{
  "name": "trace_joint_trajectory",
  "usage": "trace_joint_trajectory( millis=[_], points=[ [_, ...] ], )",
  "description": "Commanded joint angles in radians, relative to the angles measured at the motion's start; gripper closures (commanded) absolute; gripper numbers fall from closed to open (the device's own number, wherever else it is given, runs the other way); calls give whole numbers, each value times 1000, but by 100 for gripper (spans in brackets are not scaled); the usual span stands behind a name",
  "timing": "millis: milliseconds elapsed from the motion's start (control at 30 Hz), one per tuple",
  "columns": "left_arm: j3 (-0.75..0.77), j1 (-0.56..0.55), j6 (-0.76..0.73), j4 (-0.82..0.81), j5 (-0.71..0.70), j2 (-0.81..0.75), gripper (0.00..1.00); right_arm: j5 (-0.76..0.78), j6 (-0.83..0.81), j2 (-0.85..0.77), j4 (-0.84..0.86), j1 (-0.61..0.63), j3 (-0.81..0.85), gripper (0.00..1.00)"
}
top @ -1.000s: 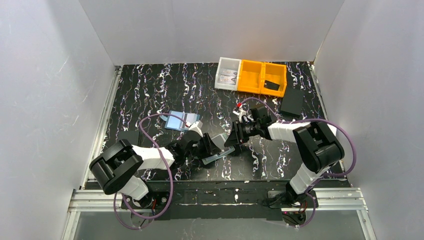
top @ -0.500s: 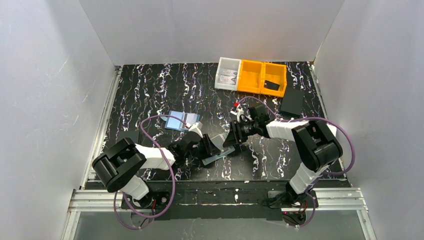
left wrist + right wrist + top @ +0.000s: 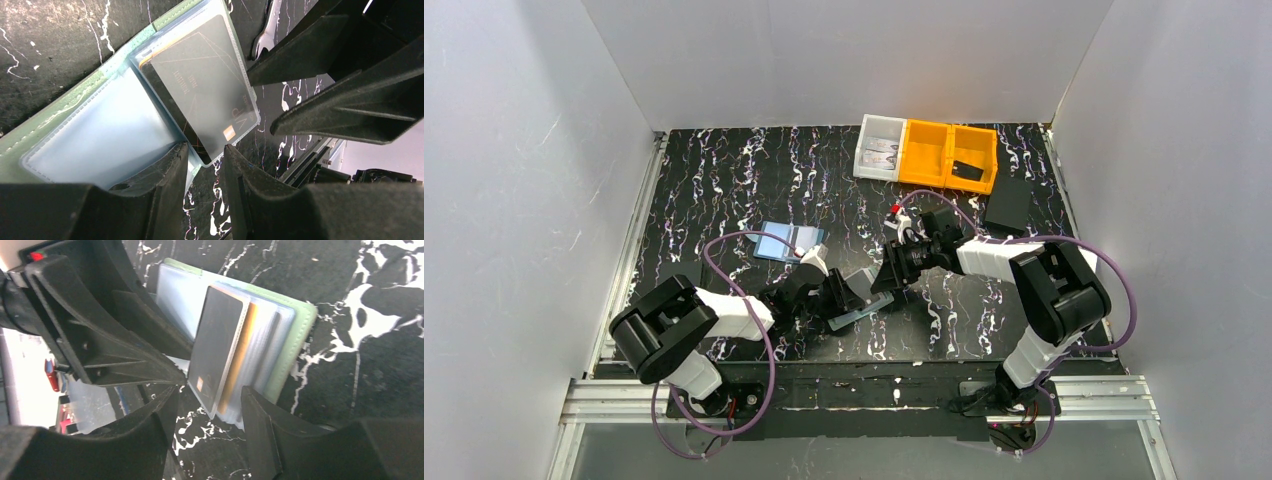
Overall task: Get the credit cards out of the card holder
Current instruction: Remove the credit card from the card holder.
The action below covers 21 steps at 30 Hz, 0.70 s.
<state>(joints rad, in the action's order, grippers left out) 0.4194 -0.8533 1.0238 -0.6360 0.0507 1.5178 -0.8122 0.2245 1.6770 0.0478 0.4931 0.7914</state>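
Observation:
The sage-green card holder [image 3: 860,315] lies open between both arms, its green edge [image 3: 75,100] [image 3: 295,340] framing clear sleeves. A dark credit card [image 3: 200,80] [image 3: 217,340] sits in the top sleeve, with an orange card's edge [image 3: 240,355] showing behind it. My left gripper [image 3: 842,296] [image 3: 205,150] is narrowly open; a sleeve corner reaches between its tips and bare table shows in the gap. My right gripper [image 3: 884,282] [image 3: 210,395] faces it from the other side, open, with the dark card's corner lying untouched between its fingers.
A light-blue flat rectangle [image 3: 788,240] lies behind the left arm. Orange bins [image 3: 947,155] and a clear bin [image 3: 879,147] stand at the back, and a black box [image 3: 1008,205] lies at the right. White walls close in three sides.
The right gripper's jaws have widened. The left jaws have narrowed a little. The card holder has stayed in place.

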Motion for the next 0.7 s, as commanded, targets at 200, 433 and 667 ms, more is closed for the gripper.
trace_joint_trajectory(
  millis=[200, 433, 667],
  points=[
    [-19, 6, -8, 13, 5, 16, 69, 15, -50, -8, -25, -1, 21, 42],
    [-20, 10, -8, 4, 25, 18, 69, -99, -218, -26, -155, -18, 90, 41],
    [-51, 46, -40, 1, 112, -45, 66, -240, -879, 12, -740, -130, 293, 40]
  ],
)
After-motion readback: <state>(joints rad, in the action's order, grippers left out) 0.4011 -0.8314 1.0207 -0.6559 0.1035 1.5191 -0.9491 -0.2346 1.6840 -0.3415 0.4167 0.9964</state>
